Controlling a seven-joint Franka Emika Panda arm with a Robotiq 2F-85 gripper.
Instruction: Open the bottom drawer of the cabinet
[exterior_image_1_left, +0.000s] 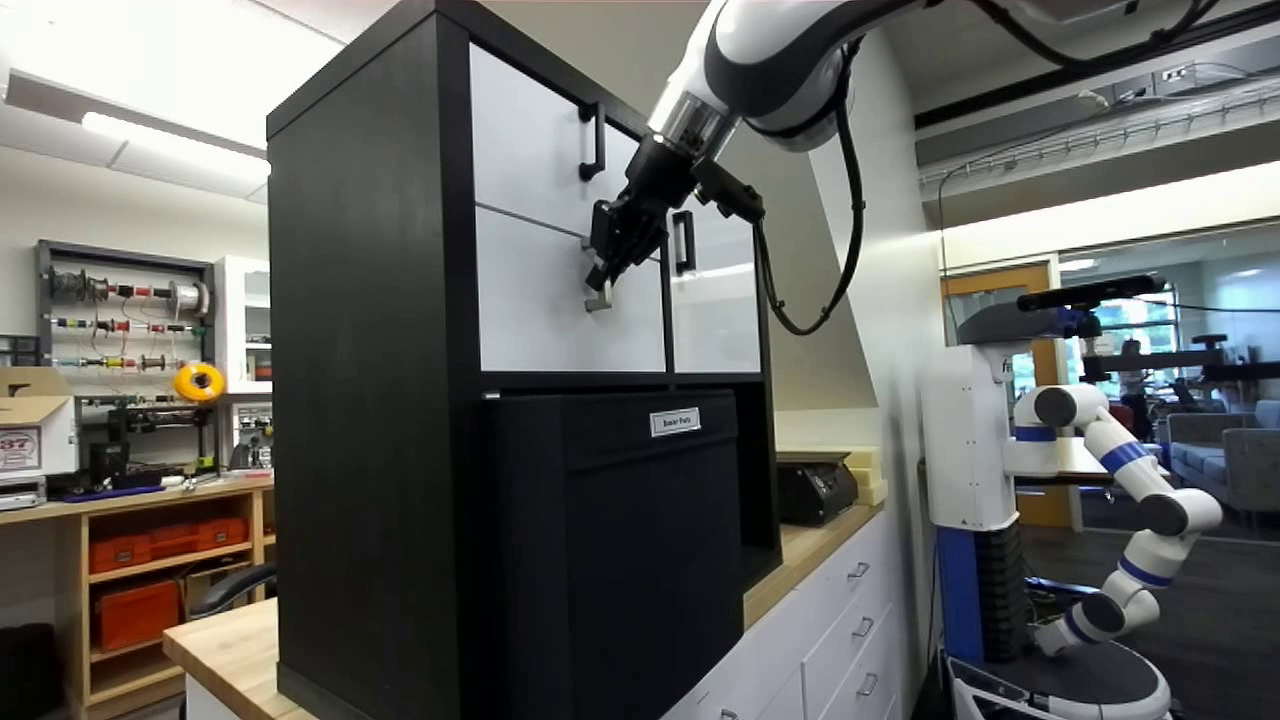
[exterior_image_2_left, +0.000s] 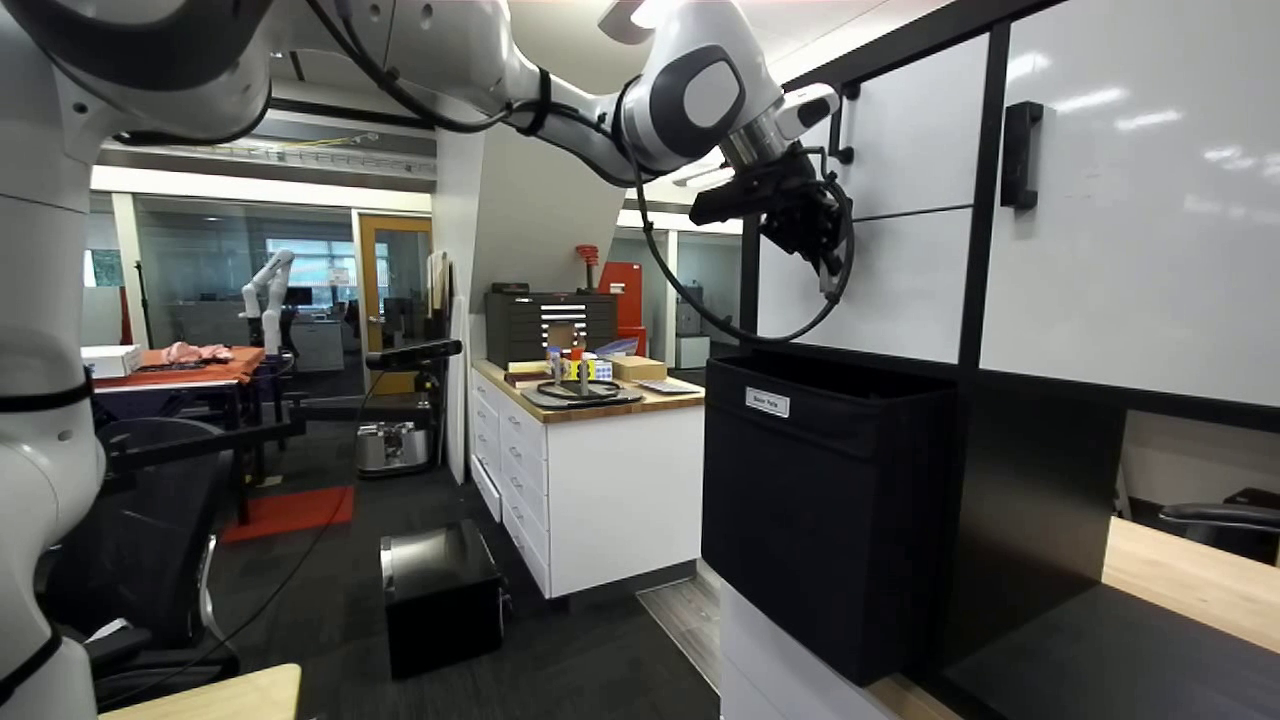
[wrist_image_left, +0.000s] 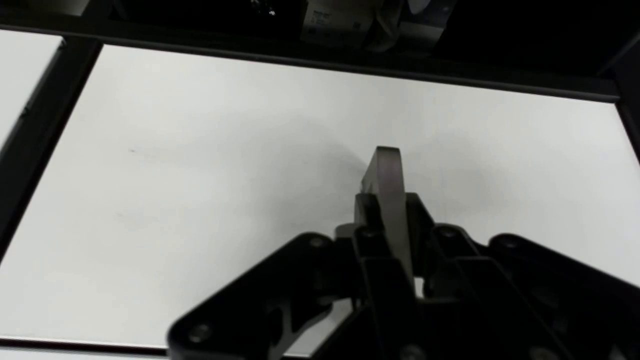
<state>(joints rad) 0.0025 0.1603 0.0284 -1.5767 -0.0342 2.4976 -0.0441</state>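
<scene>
The cabinet (exterior_image_1_left: 360, 400) has a matte black side and frame with white panels. The bottom drawer (exterior_image_1_left: 530, 320) is the wide white front under a similar one; it also shows in an exterior view (exterior_image_2_left: 890, 300) and fills most of the wrist view (wrist_image_left: 200, 175). Its front looks flush with the black frame. Its silver-grey bar handle (exterior_image_1_left: 600, 300) stands at the centre. My gripper (exterior_image_1_left: 602, 272) is at that handle; in the wrist view the gripper (wrist_image_left: 387, 215) has one black finger on each side of the handle (wrist_image_left: 390, 172), closed against it. The fingers hide part of the handle.
A black fabric bin (exterior_image_1_left: 650, 520) with a label sits just below the drawer and sticks out of the cabinet. A narrower white door (exterior_image_1_left: 715, 300) with a black handle is beside the drawer. A cable (exterior_image_2_left: 745, 330) loops from the arm near the gripper. The upper drawer's black handle (exterior_image_1_left: 594, 142) protrudes above.
</scene>
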